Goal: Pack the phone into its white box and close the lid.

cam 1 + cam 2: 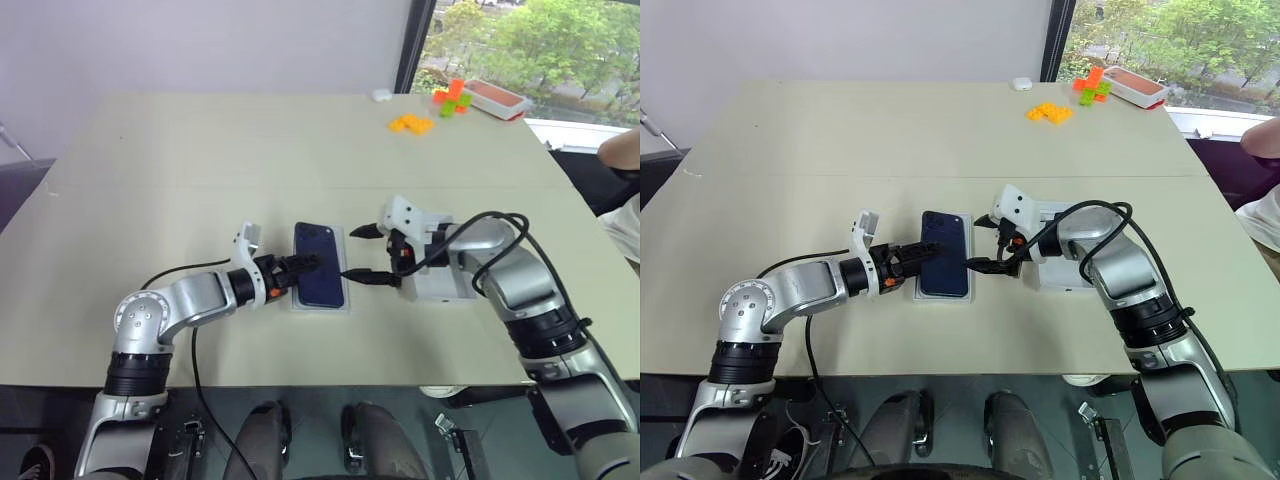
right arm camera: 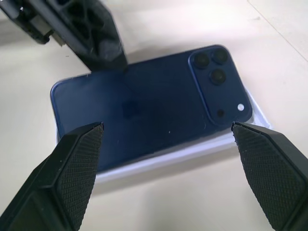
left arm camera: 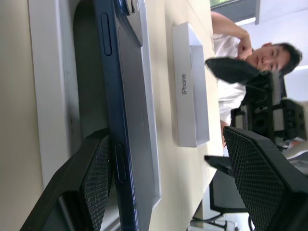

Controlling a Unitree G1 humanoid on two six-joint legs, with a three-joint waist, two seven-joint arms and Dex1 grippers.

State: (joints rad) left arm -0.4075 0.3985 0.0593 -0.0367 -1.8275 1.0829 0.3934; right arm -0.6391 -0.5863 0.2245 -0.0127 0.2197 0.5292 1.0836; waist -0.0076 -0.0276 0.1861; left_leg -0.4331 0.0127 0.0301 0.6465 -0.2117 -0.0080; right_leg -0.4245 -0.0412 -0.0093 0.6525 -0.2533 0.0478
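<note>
- The phone was seen lying back-up on the white box, its camera cluster at the far end; in the left wrist view one long edge appeared raised above the tray wall, so it was judged not fully seated
- The left gripper was held at the phone's left long edge with its fingers spread apart and nothing gripped; one finger sat just beside the phone's side rail
- The right gripper was held wide open at the phone's right side, empty, its two tips bracketing the tray's edge without visible contact
- The lid was found on the table to the right of the tray, largely behind the right arm, open side not discernible
- The step in hand was judged to be settling the phone flat into the tray
- A light downward press on the raised edge was thought best, with the tray steadied from the opposite side so that it would not slide
- Pinching the glossy back was to be avoided; the phone was to be level before the lid was fetched
</note>
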